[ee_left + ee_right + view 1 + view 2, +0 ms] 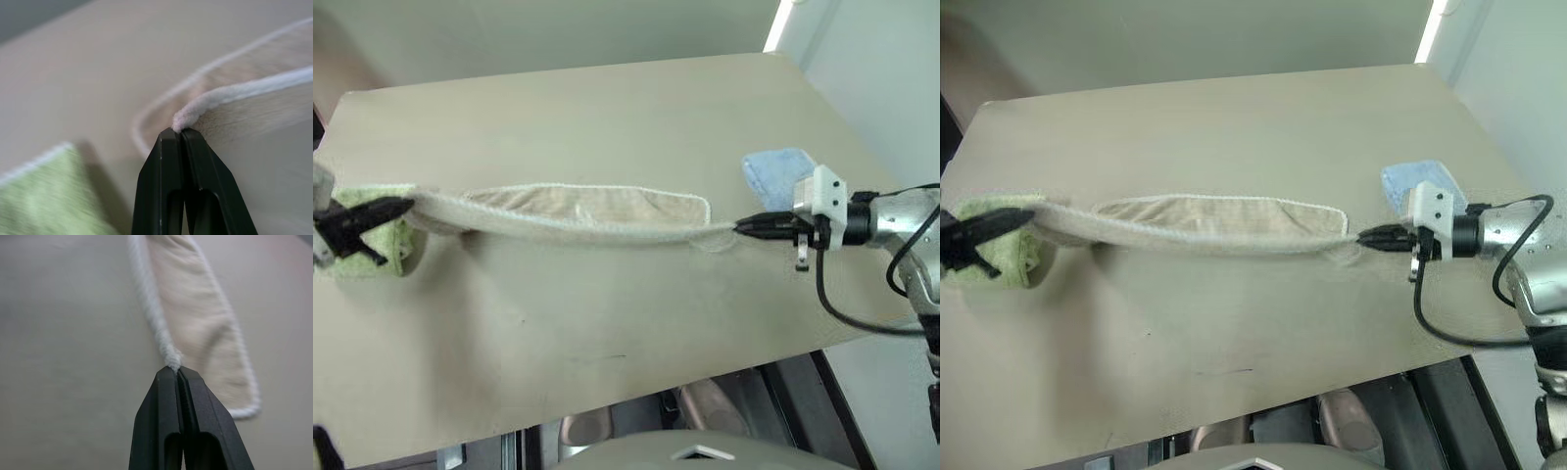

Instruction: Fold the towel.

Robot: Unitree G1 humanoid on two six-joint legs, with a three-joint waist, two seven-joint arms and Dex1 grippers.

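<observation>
The towel (578, 208) is a long beige terry cloth with white corded edging. It hangs stretched across the table between my two grippers and sags in the middle, where its lower part lies on the tabletop. At the left my left gripper (406, 205) is shut on one corner of the towel (195, 110). My right gripper (740, 227) at the right is shut on the other end's corded edge (168, 357). Both pairs of black fingers pinch the white cord at their tips.
A lime-green folded towel (367, 245) lies on the table (607, 108) under my left gripper. A light blue folded towel (773, 171) lies behind my right gripper near the table's right edge. The table's front edge runs close below.
</observation>
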